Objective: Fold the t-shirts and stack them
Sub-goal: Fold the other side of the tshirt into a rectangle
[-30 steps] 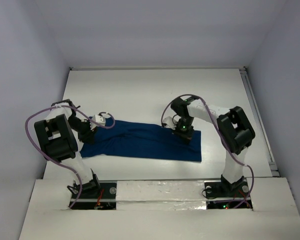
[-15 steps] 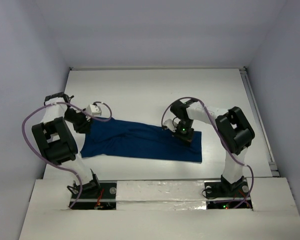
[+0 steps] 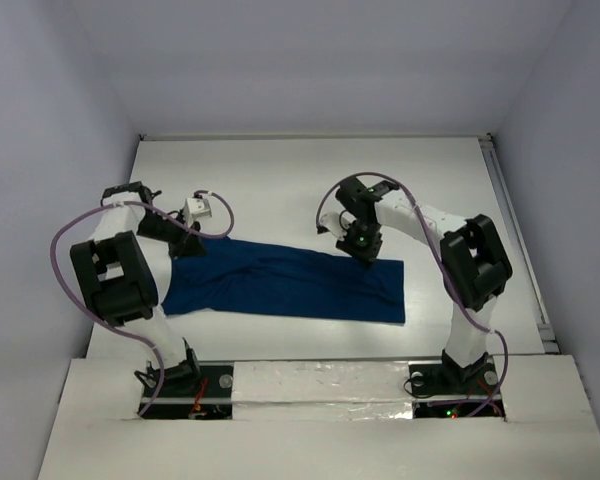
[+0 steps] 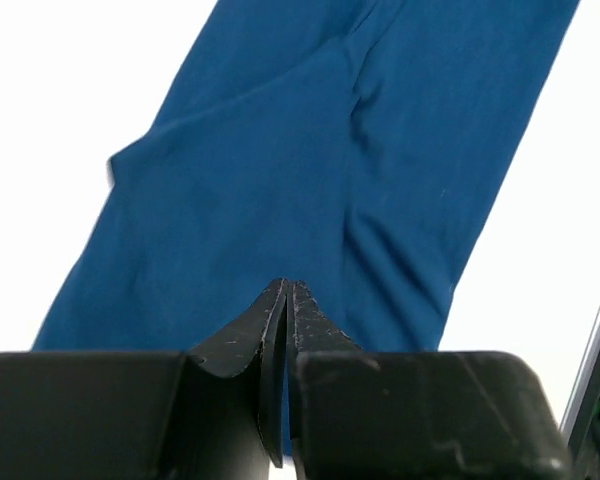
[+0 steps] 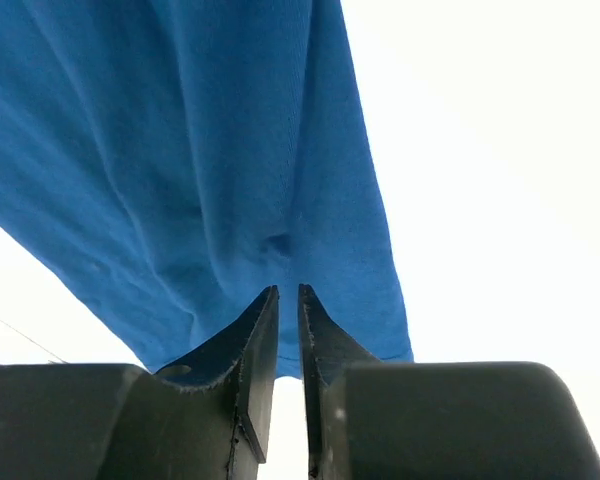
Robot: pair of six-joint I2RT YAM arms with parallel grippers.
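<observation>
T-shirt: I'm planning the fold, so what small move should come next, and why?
Probably close the right gripper on the cloth at its tips: its jaws stand slightly apart over the t-shirt, holding nothing, while the left gripper is shut at the long strip's other end.

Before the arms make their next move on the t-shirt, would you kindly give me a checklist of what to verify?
1. t-shirt lying flat on the table, away from its edges: ok.
2. left gripper shut at the shirt's left end: ok.
3. Cloth actually pinched in the left gripper: cannot tell.
4. right gripper slightly open, nothing between its fingers, above the shirt near its right end: ok.
5. Shirt folded down to a compact shape: not ok; it is a long strip.
6. Second shirt to stack with: not ok; none in view.
</observation>
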